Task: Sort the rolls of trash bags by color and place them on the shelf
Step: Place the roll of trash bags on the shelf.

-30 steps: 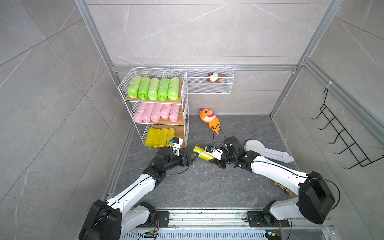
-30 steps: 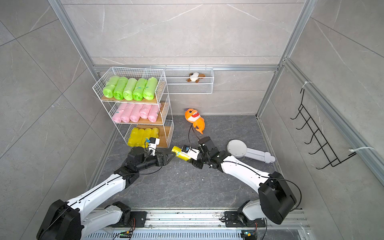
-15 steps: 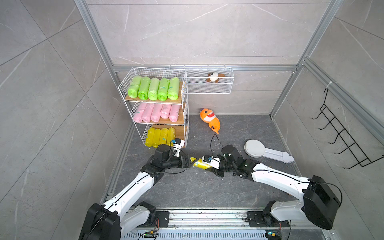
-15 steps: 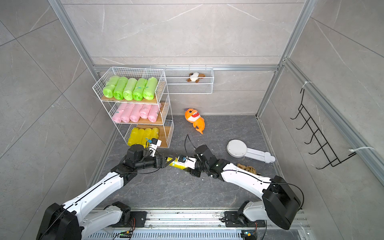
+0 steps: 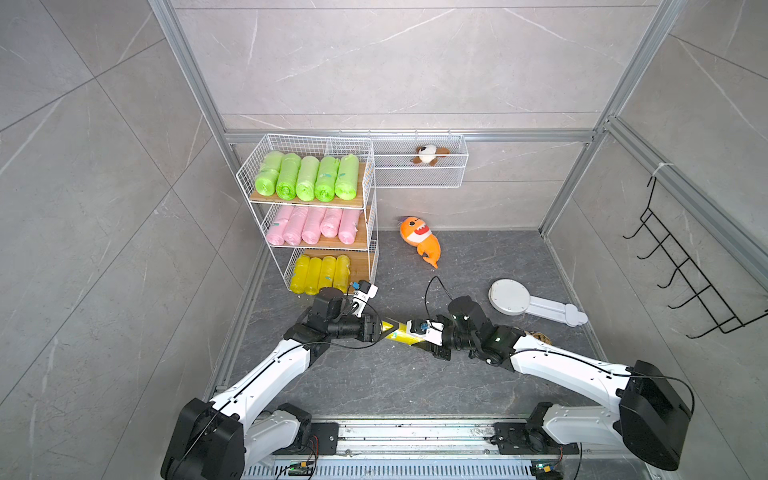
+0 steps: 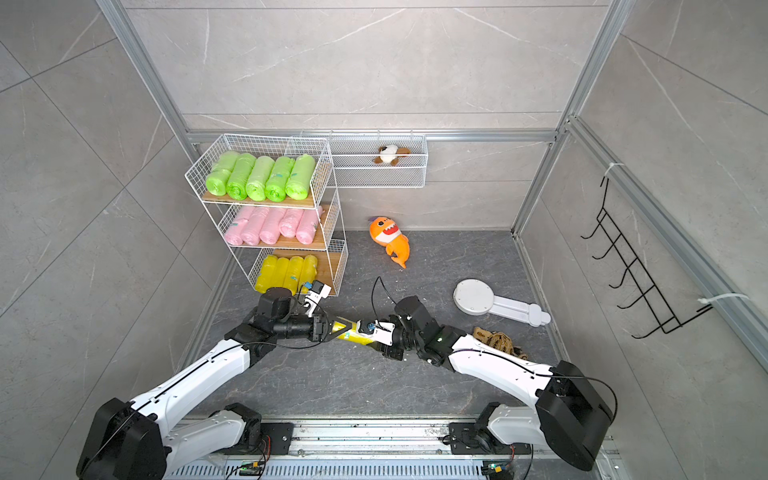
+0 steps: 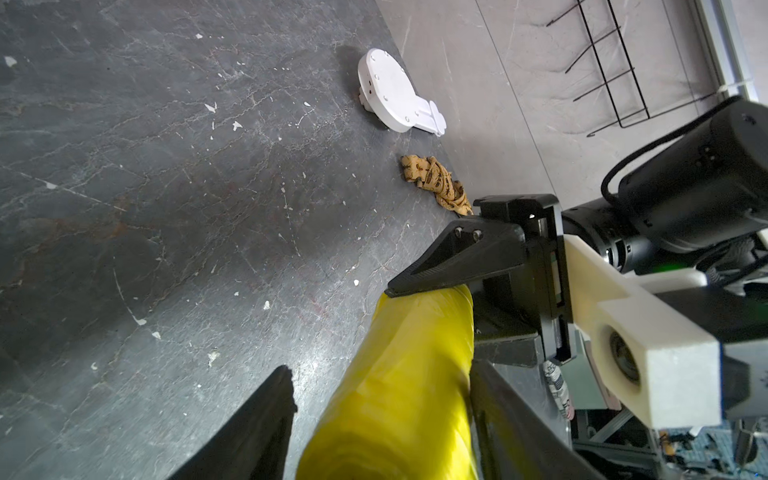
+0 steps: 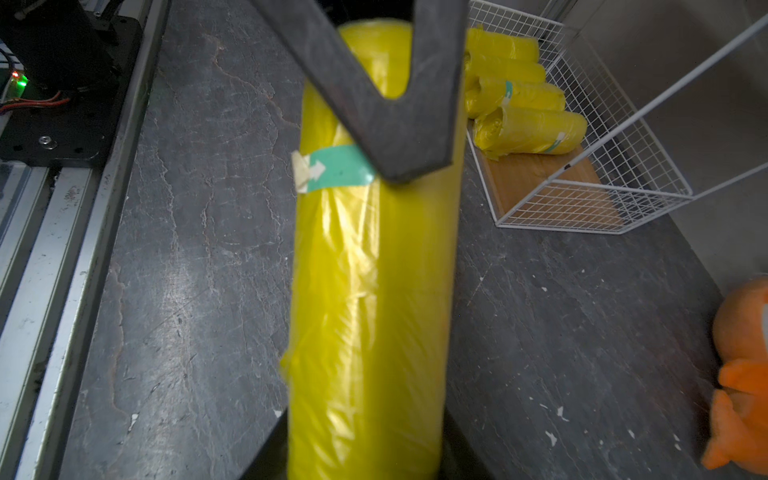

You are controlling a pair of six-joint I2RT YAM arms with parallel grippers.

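Observation:
A yellow roll [image 5: 400,333] [image 6: 353,335] hangs level well above the dark floor between my two grippers. My right gripper [image 5: 417,334] [image 8: 365,440] is shut on one end of it. My left gripper [image 5: 384,328] [image 7: 380,370] straddles the other end with its jaws open. One finger [image 7: 498,399] touches the plastic and a gap shows beside the other finger [image 7: 266,415]. The shelf [image 5: 371,195] holds several green rolls [image 5: 307,176] on the top tier, several pink rolls [image 5: 313,224] on the middle and several yellow rolls [image 5: 320,272] at the bottom, with bare board to their right.
An orange plush shark [image 5: 419,239] lies on the floor right of the shelf. A white paddle-shaped piece [image 5: 511,297] and a brown patterned cloth [image 6: 498,340] lie at the right. A wire basket [image 5: 419,176] on the back wall holds a small plush [image 5: 428,154]. A black hook rack [image 5: 685,270] hangs on the right wall.
My right gripper has carried the yellow roll toward the front. My left gripper has slid over the roll's free end and its jaws have narrowed around it.

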